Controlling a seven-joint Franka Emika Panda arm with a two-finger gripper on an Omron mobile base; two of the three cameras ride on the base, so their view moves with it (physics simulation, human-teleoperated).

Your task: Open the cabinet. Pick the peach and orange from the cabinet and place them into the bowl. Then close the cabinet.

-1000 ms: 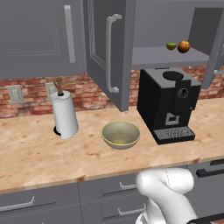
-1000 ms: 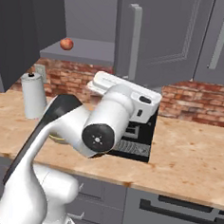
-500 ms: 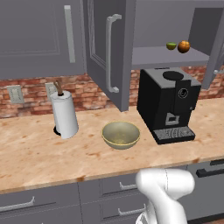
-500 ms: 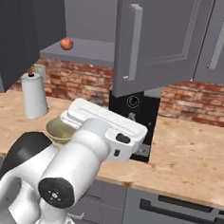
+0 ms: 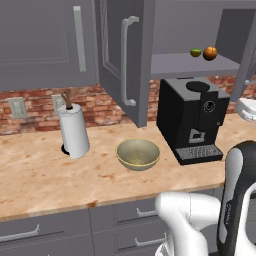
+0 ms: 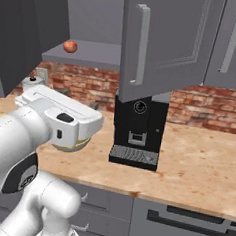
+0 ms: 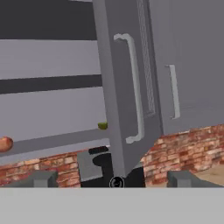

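The cabinet (image 5: 127,60) stands open, the orange (image 5: 210,53) on its shelf at two o'clock from the bowl (image 5: 138,154). The peach (image 6: 70,46) sits there too. The gripper (image 7: 111,179) has its fingers spread apart, empty.

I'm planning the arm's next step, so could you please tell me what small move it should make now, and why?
Probably reach the open claw up toward the peach on the cabinet shelf. Both doors already stand open, the bowl holds nothing, and the orange is also on the shelf.

cabinet (image 5: 125,60): doors open
peach (image 6: 70,46): on shelf
orange (image 5: 210,53): on shelf
bowl (image 5: 138,154): empty, on desk
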